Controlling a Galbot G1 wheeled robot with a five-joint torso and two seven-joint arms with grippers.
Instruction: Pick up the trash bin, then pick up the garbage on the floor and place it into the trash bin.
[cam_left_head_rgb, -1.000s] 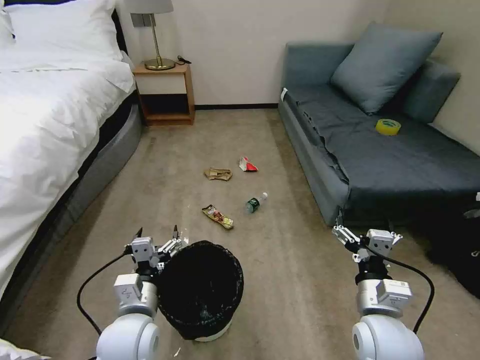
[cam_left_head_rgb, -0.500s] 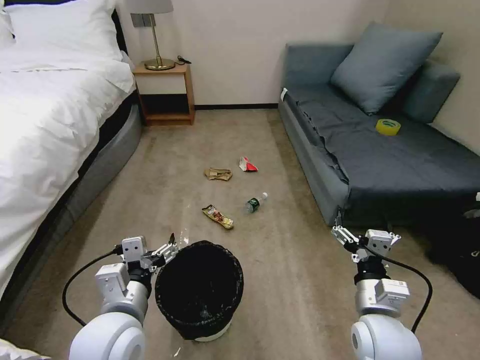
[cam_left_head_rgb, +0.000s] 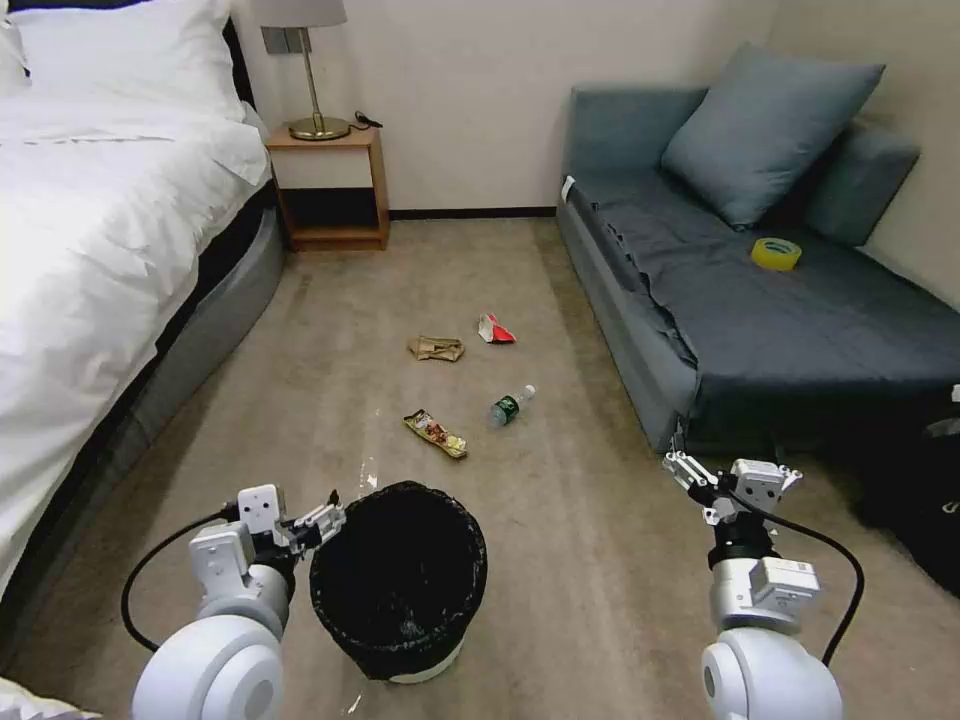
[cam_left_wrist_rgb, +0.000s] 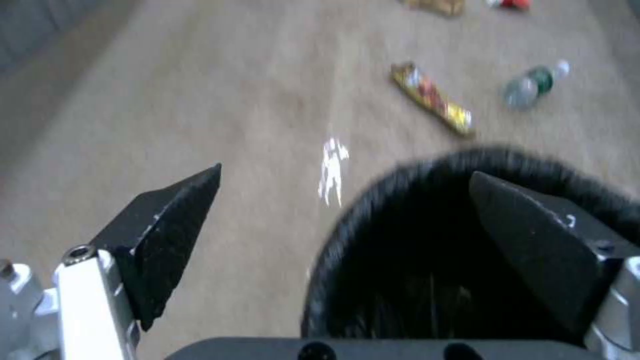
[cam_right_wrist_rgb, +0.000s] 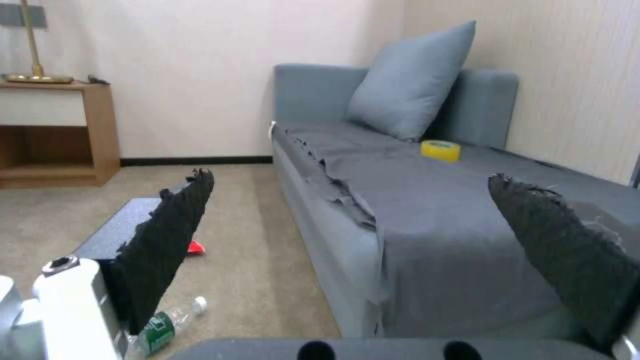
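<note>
While the trash bin (cam_left_head_rgb: 398, 580) stands ungrasped on the carpet, the spread left gripper (cam_left_head_rgb: 322, 517) is held at its rim; the garbage (cam_left_head_rgb: 436, 433) is unpicked, and the right gripper (cam_left_head_rgb: 722, 484) is parked, also spread.

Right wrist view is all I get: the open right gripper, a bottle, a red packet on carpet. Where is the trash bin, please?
Observer: The trash bin stands on the carpet, at the robot's front left.
Operator: Does the left gripper hold it?
Observer: No. The left gripper is open beside the rim, one finger above the bin's opening.
Operator: Other garbage?
Observer: A snack wrapper and crumpled tan paper lie beyond the bin.
</note>
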